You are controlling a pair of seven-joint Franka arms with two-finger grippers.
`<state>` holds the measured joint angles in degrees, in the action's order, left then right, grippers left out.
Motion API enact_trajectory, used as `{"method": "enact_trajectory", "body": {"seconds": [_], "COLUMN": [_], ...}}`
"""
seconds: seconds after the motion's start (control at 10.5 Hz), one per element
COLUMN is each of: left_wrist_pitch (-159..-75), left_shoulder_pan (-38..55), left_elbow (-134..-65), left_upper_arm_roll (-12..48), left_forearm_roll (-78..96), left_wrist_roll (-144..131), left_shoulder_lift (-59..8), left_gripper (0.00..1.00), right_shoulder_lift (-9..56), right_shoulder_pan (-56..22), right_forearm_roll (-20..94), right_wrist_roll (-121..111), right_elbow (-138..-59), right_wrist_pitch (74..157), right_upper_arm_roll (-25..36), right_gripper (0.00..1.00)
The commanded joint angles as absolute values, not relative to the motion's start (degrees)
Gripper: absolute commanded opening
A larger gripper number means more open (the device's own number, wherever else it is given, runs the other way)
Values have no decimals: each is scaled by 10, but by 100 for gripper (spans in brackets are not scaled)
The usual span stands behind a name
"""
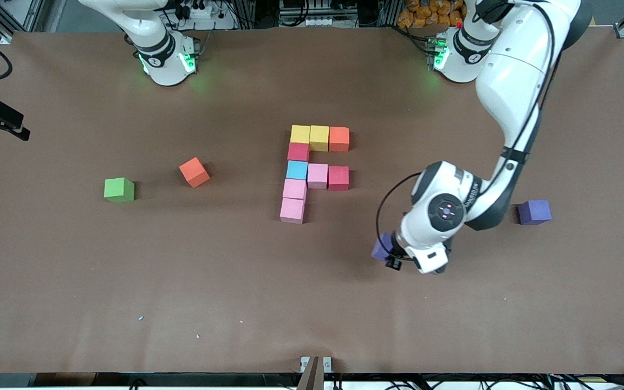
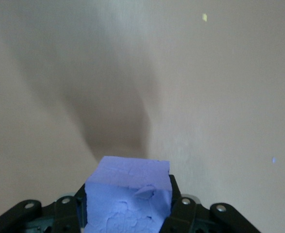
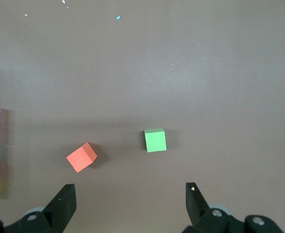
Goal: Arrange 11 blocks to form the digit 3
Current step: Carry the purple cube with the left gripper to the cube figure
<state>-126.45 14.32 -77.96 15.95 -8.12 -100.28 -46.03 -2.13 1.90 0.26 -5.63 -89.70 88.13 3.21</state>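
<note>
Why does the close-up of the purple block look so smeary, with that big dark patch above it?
Left wrist view: the purple block, clamped in the left gripper, fills the foreground slightly soft; the dark patch is a blurred shadow on the table. Front view: even light, green glow at both arm bases. Right wrist view: sharp, with short shadows beside the green block.

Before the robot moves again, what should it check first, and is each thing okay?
1. Left gripper shut on the purple block: ok.
2. Held block up off the table: ok.
3. Spot beside the nearest pink block free for the last bar: ok.
4. Figure finished: not ok, nine blocks placed.
5. Right gripper open, waiting over the loose orange block and green cube: ok.
</note>
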Motion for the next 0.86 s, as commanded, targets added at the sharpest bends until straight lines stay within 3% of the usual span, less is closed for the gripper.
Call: {"method": "enact_trajectory", "body": {"seconds": [0.0, 0.76], "left_wrist_pitch": [-1251, -1238], "left_shoulder_pan": [175, 269], "left_elbow": [-745, -726], "left_upper_arm_roll": [150, 129], "left_forearm_roll": [-60, -59], "left_wrist_roll": [-1052, -1239], "left_shoulder_lift": [-478, -503], "left_gripper": [0, 0], "right_shoulder_lift": [-31, -30], "right_shoulder_pan": [31, 31], "right_forearm_roll": [7, 7], "right_wrist_roll": [-62, -62], "right_elbow": [-901, -901], "right_wrist_pitch": [882, 882], "right_upper_arm_roll": [25, 25], "right_gripper": [100, 100]}}
